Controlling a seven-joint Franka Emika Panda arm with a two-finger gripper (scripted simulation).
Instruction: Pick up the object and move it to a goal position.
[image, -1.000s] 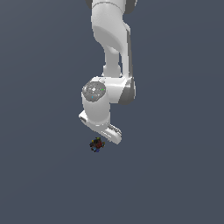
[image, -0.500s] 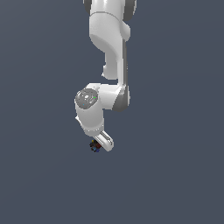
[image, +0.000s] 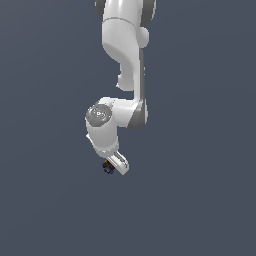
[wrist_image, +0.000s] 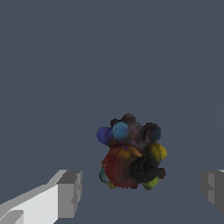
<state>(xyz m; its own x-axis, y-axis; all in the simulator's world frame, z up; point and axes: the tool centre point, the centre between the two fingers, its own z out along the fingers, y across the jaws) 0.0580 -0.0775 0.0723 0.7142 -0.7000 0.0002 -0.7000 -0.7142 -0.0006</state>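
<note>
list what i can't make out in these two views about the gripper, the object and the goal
- Goal position: no marker shows in either view.
- Speckled object: tiny in the exterior view and partly behind the gripper, so its contact with the ground is unclear there.
- Gripper fingers: cut off by the wrist view's edges; they stand apart on either side of the object without touching it.
- Arm base: cut off by the exterior view's top edge.

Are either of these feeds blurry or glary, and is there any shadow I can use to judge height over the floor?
Exterior view: flat, even light, no glare, no cast shadow; the object is a tiny, soft speck beside the claw. Wrist view: the object is large but fuzzy-edged, its colours clear; the claw's fingertips look crisp; no shadow on the plain grey ground, so height cannot be judged.
</note>
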